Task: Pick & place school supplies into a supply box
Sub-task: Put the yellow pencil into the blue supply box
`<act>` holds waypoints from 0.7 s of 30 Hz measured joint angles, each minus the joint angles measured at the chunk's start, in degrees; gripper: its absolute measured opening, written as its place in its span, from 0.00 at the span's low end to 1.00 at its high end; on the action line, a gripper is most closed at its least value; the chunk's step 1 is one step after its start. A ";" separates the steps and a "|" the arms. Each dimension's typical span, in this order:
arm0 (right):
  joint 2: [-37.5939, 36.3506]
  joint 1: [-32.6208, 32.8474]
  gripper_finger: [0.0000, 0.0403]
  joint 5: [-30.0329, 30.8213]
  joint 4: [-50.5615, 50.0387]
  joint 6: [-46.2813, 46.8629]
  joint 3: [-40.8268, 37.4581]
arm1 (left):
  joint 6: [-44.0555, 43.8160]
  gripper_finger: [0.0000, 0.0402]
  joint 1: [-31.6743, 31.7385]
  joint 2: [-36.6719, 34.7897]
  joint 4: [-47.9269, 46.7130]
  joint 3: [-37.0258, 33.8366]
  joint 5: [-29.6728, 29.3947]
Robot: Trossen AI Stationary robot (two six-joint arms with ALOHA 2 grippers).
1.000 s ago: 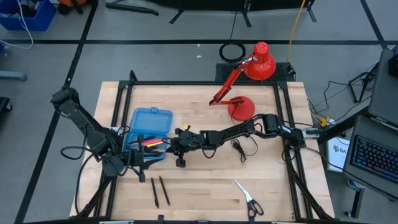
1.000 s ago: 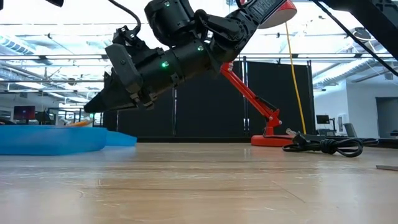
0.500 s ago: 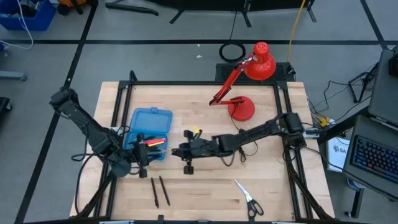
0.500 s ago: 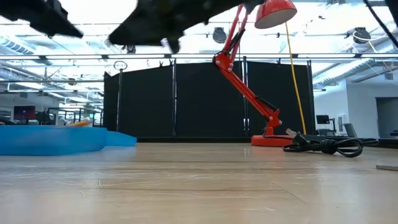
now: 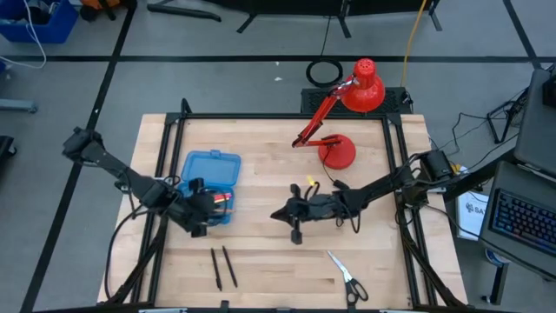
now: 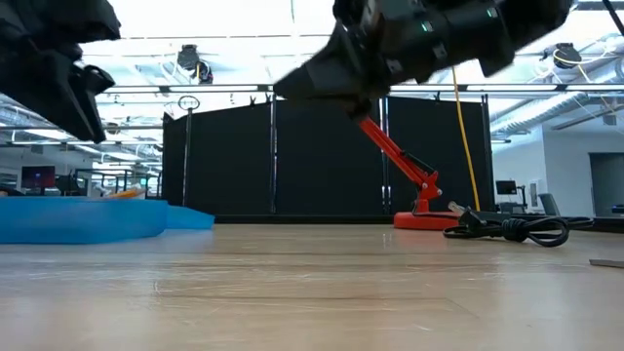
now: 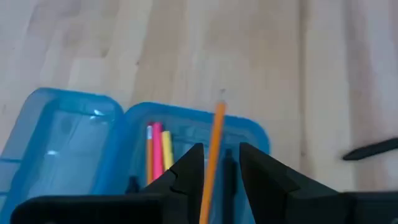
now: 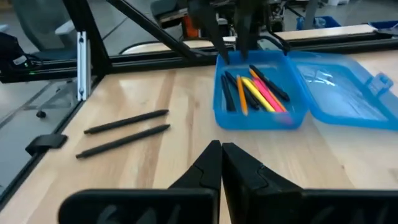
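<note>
The supply box (image 5: 209, 183) lies open at the table's left, its lid (image 7: 62, 134) flat beside the tray (image 8: 258, 99). In the tray lie several school supplies, pink, yellow and black (image 8: 264, 90). My left gripper (image 7: 214, 162) hangs over the tray's near end, part open above an orange pencil (image 7: 214, 137). My right gripper (image 8: 221, 152) is shut on nothing, above mid-table (image 5: 280, 215), pointing at the box. Two black pens (image 5: 222, 267) and the scissors (image 5: 347, 276) lie flat near the front edge. My left gripper holds its two fingers apart above the orange pencil, not touching it (image 7: 208, 180). The fingers slant down from the table's near left side and the pencil lies in the tray below them. It rests there unheld.
A red desk lamp (image 5: 347, 113) stands at the far right, its black cable (image 6: 507, 229) coiled on the wood beside its base. A black frame borders the table. Bare wood lies between the box and my right gripper.
My right gripper has drawn back from the box toward the table's right edge, rising a little, and has stayed shut. My left gripper has swung slightly toward the box's near end and tipped downward over the tray.
</note>
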 joint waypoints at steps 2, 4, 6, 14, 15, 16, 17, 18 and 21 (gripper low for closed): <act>-0.03 -0.02 0.00 -0.04 2.86 0.88 -2.12 | 0.70 0.26 2.00 0.00 -0.57 0.01 1.55; -0.11 -0.01 0.00 -0.06 4.03 1.26 -3.31 | 1.08 0.26 3.94 0.00 -0.16 0.00 3.67; -0.07 -0.01 0.00 -0.07 3.94 1.19 -3.59 | 2.40 0.26 5.65 0.01 0.85 0.01 6.04; -0.07 -0.70 0.00 -0.12 4.17 0.14 -3.60 | 9.43 0.33 9.27 4.72 2.73 0.01 10.99; -0.09 -0.86 0.00 -0.14 4.18 -0.02 -3.60 | 9.88 0.35 9.67 5.63 2.87 0.01 11.39; -0.09 -0.90 0.00 -0.15 4.18 -0.10 -3.60 | 10.25 0.37 10.11 6.60 3.32 0.01 11.83; -0.09 -0.98 0.00 -0.16 4.18 -0.17 -3.60 | 10.49 0.39 10.52 7.74 4.04 0.01 12.14; -0.09 -1.11 0.00 -0.20 4.18 -0.23 -3.60 | 10.81 0.40 10.96 8.84 4.58 0.01 12.65; -0.09 -1.29 0.00 -0.26 4.18 -0.24 -3.60 | 12.60 0.44 12.29 11.80 5.35 0.01 13.15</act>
